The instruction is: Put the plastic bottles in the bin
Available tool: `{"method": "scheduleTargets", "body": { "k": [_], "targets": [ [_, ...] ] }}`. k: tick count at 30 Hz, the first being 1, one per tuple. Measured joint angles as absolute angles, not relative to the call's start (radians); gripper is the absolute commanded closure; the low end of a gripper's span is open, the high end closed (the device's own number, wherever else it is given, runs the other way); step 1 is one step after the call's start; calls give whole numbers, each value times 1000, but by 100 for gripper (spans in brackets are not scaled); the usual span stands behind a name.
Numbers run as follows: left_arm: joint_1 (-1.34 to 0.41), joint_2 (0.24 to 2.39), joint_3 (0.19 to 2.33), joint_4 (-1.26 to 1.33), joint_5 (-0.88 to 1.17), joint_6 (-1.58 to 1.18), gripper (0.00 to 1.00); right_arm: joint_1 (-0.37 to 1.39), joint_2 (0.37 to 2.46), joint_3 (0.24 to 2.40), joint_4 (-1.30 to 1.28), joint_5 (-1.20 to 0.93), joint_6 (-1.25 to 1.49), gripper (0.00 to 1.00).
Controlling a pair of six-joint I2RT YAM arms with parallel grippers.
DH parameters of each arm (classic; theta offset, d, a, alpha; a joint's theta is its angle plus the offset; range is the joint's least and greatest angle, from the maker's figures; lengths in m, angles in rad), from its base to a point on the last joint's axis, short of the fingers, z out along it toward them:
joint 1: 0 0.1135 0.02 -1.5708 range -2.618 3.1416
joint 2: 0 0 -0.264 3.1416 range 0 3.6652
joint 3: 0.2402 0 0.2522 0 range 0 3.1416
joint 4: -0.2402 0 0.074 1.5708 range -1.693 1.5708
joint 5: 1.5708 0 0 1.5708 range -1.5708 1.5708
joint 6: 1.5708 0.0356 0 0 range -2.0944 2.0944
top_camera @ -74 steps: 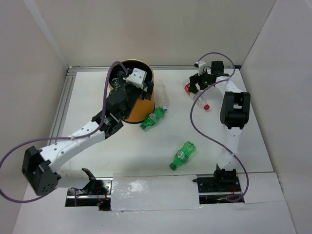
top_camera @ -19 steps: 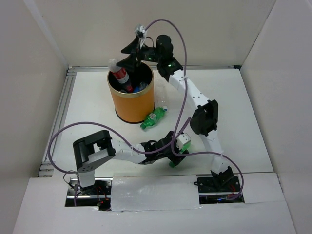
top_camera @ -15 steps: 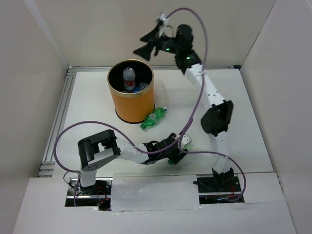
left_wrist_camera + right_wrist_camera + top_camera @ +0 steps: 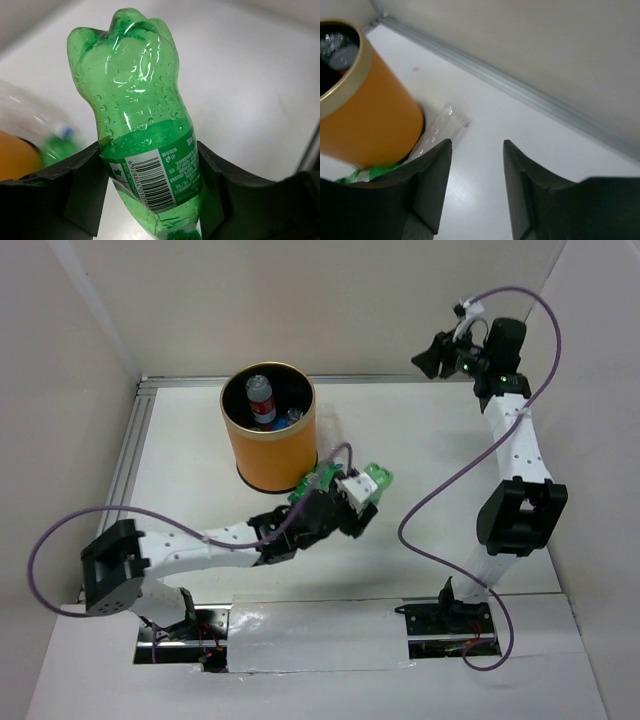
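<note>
- Left pincer (image 4: 148, 160) is clamped across the label of a green plastic bottle (image 4: 140, 95), with the lobed base jutting past the fingers.
- The tall orange cylindrical bin (image 4: 272, 455) is near, ahead and left of that pincer.
- Right pincer (image 4: 477, 150) is raised, jaws apart and empty.
- Risk: the rounded, droplet-beaded bottle may pivot or slip during the lift, and its jutting end may clip the bin rim.

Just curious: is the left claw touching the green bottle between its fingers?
Touching. In the left wrist view, the left gripper presses both fingers against the green bottle.
</note>
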State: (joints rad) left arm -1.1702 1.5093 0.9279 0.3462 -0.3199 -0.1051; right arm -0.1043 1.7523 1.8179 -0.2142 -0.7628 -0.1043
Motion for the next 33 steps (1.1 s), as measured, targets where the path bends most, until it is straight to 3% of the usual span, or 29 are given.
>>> {"method": "scheduleTargets", "body": {
  "k": [1,3,4,5,6,9,10,13,18,19,22,27,33],
  "targets": [
    [-1157,1467,954,340,-327,-93,94,-110,1736,1753,-232,-764,-138,70],
    [-1103,1400,1021,341,-347,-65,94,-110,1715,1625,-256,-766,-211,69],
    [-1068,1377,1050,345,-359,-54,93,-106,1709,1563,-273,-768,-252,62],
    [-1027,1357,1076,348,-374,-46,93,-99,1708,1504,-292,-774,-313,41],
    [-984,1343,1097,352,-391,-32,91,-87,1708,1453,-318,-779,-366,31],
    [-857,1335,1147,352,-451,-22,90,-15,1707,1328,-387,-794,-558,6],
    [-815,1339,1151,351,-477,-22,90,24,1704,1293,-400,-801,-629,4],
    [-721,1365,1154,347,-570,-28,82,138,1692,1243,-443,-835,-842,0],
    [-602,1450,1201,299,-676,-65,57,288,1686,1243,-471,-846,-1102,0],
    [-581,1468,1223,282,-690,-87,40,310,1686,1243,-473,-838,-1135,0],
    [-523,1508,1289,207,-698,-140,3,361,1694,1245,-472,-814,-1212,0],
    [-446,1569,1415,52,-685,-246,0,426,1733,1246,-464,-765,-1330,0],
    [-428,1508,1367,-27,-625,-273,0,493,1799,1245,-396,-699,-1416,0]
  ]
}}
